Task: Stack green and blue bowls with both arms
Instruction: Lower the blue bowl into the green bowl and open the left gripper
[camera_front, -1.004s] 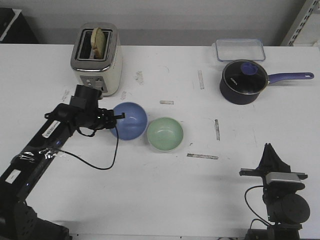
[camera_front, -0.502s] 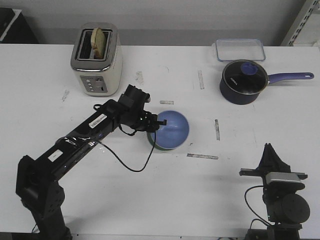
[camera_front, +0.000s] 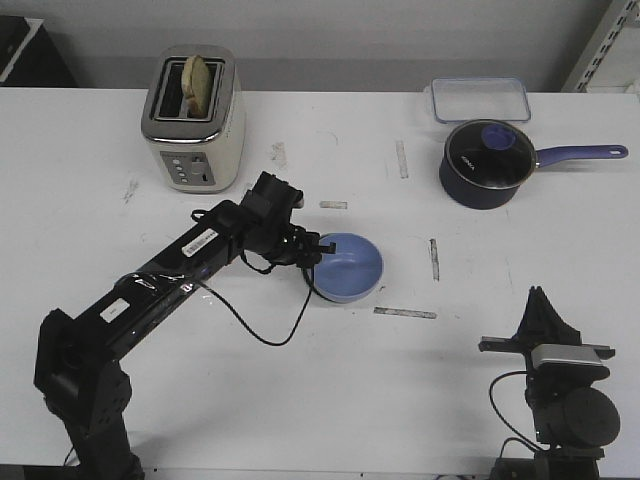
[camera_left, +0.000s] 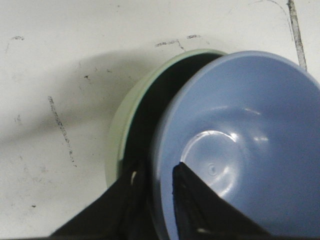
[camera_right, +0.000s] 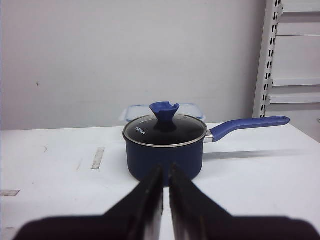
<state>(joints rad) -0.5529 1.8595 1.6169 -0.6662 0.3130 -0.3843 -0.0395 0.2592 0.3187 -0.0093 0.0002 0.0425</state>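
The blue bowl (camera_front: 349, 266) sits over the green bowl near the table's middle and hides nearly all of it in the front view. In the left wrist view a crescent of the green bowl's rim (camera_left: 116, 145) shows beside the blue bowl (camera_left: 245, 135), with a dark gap between the two. My left gripper (camera_front: 318, 256) (camera_left: 157, 177) is part open around the blue bowl's rim, one finger inside the bowl and one outside. My right gripper (camera_front: 541, 303) (camera_right: 166, 172) rests shut at the front right, far from both bowls and holding nothing.
A toaster (camera_front: 193, 120) with bread stands at the back left. A dark navy saucepan (camera_front: 485, 165) with a glass lid and a long handle is at the back right, with a clear container (camera_front: 480, 98) behind it. Tape strips (camera_front: 405, 313) mark the table.
My left arm carried the blue bowl rightward from beside the green bowl to over it, then lowered it onto the green bowl. The right arm stayed still.
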